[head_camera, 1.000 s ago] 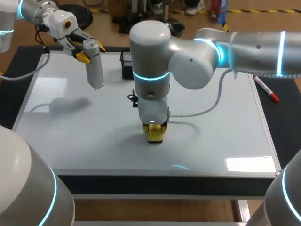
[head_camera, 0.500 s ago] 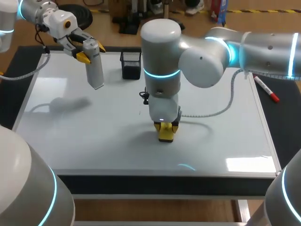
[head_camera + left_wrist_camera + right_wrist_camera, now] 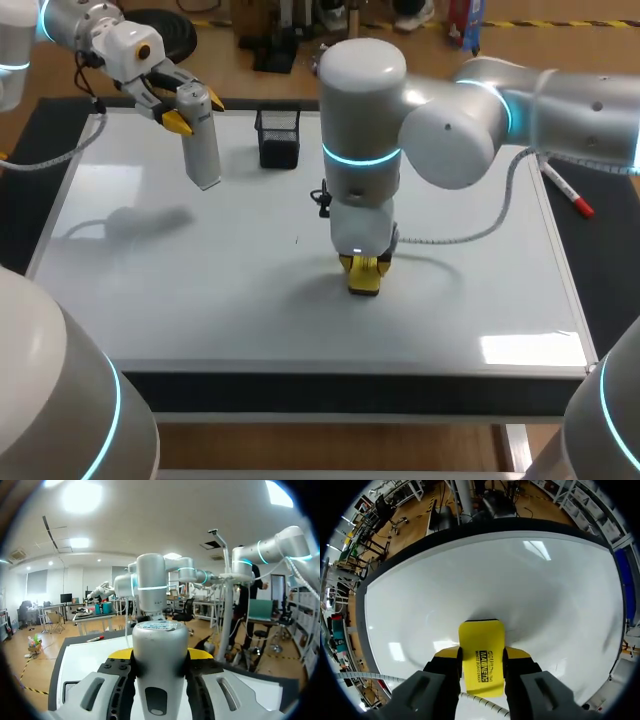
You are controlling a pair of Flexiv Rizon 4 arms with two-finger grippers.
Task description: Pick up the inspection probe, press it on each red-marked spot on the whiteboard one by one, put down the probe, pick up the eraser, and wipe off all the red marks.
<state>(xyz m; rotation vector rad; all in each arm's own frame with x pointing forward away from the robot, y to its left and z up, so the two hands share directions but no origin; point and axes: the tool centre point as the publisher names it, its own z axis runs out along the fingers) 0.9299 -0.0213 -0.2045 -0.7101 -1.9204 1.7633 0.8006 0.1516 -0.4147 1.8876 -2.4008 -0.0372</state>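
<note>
The wiping step was in hand: the right gripper (image 3: pixel 364 266) stood upright near the middle of the whiteboard (image 3: pixel 200 290), somewhat toward its near edge, clenched on the yellow eraser (image 3: pixel 364 282), whose lower face was pressed against the board. The left gripper (image 3: pixel 188 108) hung over the far left corner with its fingers clamped on the inspection probe (image 3: pixel 203 150), which hung clear above the board; so the probe had not been put down, though the task places that before the wiping. No red showed anywhere on the board, only a tiny dark speck (image 3: pixel 296 239) just to the left of the eraser, its colour too small to tell. By my judgement the task was close to its end; the next move called for a flat, pressed stroke of the eraser over that speck if it was a leftover mark, and after that for setting both tools down. The head view alone showed both arms together, the speck, the black holder (image 3: pixel 279 137) at the far edge and a red-capped marker (image 3: pixel 568 190) just off the right edge. The right wrist view showed what the head view hid behind the arm: both fingers flanking the eraser's sides and bare white board ahead of it. The left wrist view showed the probe's body filling the gap between the two yellow tips.
</note>
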